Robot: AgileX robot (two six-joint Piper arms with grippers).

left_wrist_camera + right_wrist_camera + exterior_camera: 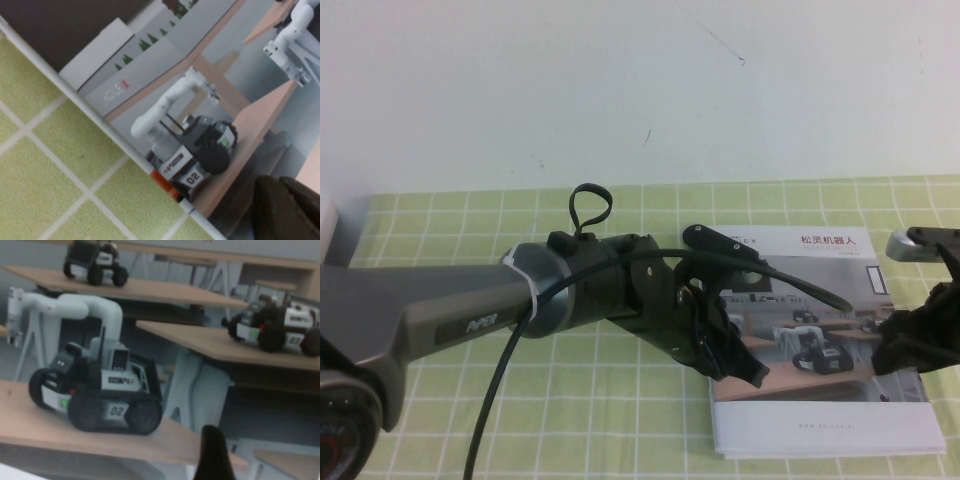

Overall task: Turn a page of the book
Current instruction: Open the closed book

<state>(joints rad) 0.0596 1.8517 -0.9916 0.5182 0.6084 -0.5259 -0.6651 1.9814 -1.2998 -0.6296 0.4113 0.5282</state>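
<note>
The book [825,400] lies closed on the counter [440,420] at the robot's right — cover up, showing the page [810,270] with the classroom photo of wheeled robots and a red title. The left gripper [725,350] sits low over the book's left edge; its fingers are together. The right gripper [910,350] hangs over the book's right edge — its fingers' state cannot be told.
</note>
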